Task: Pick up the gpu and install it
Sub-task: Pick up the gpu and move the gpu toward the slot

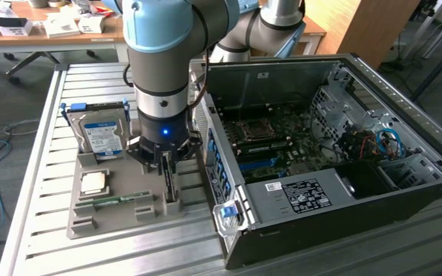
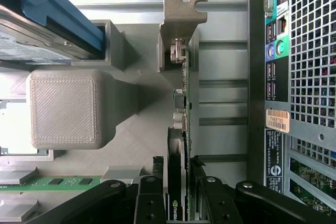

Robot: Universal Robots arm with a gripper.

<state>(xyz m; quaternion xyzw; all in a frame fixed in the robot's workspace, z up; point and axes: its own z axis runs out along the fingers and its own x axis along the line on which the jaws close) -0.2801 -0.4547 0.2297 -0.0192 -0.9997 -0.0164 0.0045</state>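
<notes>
Front edge: slatted aluminium table (image 1: pixel 129 253), dull silver, ribs running across. On it, toward the exterior view's left, a grey printed tray (image 1: pixel 113 217) with slots and posts. In the tray, nearest first: green memory stick (image 1: pixel 113 200) standing on its long edge, square processor chip (image 1: pixel 94 183) behind it, hard drive (image 1: pixel 102 135) with blue-white label leaning at the far end. Gpu (image 2: pixel 176 145) standing on edge in a slot along the tray's side nearest the computer case (image 1: pixel 336 195), silvery bracket at one end, not lifted. Gripper (image 2: pixel 177 163) lowered over the gpu, astride its upper edge, card in between; clamped or not, cannot tell. Arm (image 1: pixel 159 46) straight above, blue-grey joints, small blue light at the wrist. Case just beside the tray on the exterior view's right, lying on its side, lid off, board and blue cables exposed. Beyond the table: grey floor (image 1: pixel 21 86), loose cables at the exterior view's left, a wooden desk (image 1: pixel 44 39) with white boxes, a wood panel (image 1: pixel 367 23) at the back.
</notes>
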